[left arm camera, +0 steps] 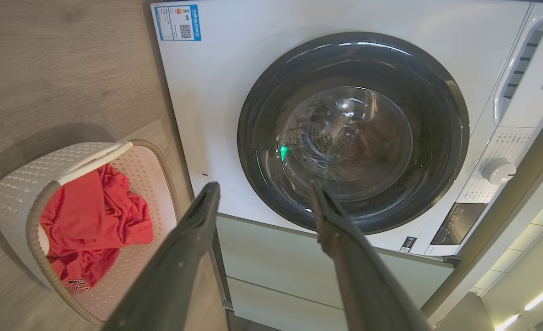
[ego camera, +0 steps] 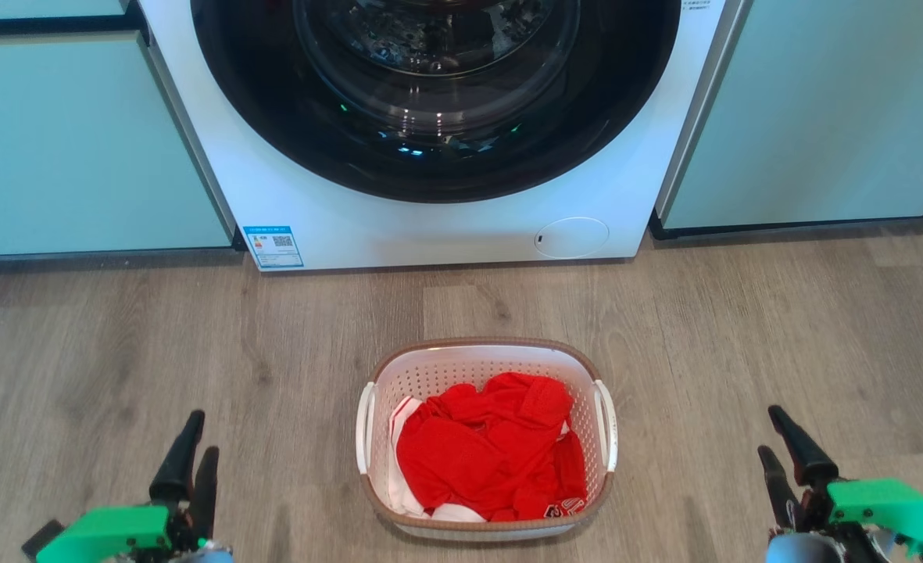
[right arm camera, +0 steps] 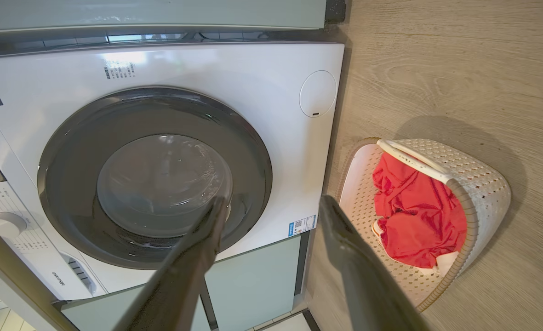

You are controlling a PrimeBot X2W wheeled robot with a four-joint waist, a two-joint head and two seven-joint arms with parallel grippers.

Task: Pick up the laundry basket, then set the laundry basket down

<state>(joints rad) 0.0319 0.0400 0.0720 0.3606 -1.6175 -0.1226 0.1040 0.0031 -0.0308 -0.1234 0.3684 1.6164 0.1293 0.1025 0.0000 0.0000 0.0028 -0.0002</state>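
Observation:
The laundry basket (ego camera: 447, 370), white and perforated with a brown rim band and two white side handles, stands on the wooden floor in front of me. Red clothing (ego camera: 492, 450) with some white fabric fills it. My left gripper (ego camera: 202, 434) hovers to the basket's left, well apart from it, open and holding nothing. My right gripper (ego camera: 768, 430) hovers to its right, also apart, open and holding nothing. The left wrist view shows the basket (left arm camera: 18, 184) left of the spread left gripper (left arm camera: 264, 186). The right wrist view shows the basket (right arm camera: 482, 174) right of the spread right gripper (right arm camera: 273, 200).
A white front-loading washing machine (ego camera: 445, 227) with its dark round door shut stands just beyond the basket. Pale green cabinets (ego camera: 78, 148) flank it on both sides. Wood-look floor (ego camera: 742, 328) surrounds the basket.

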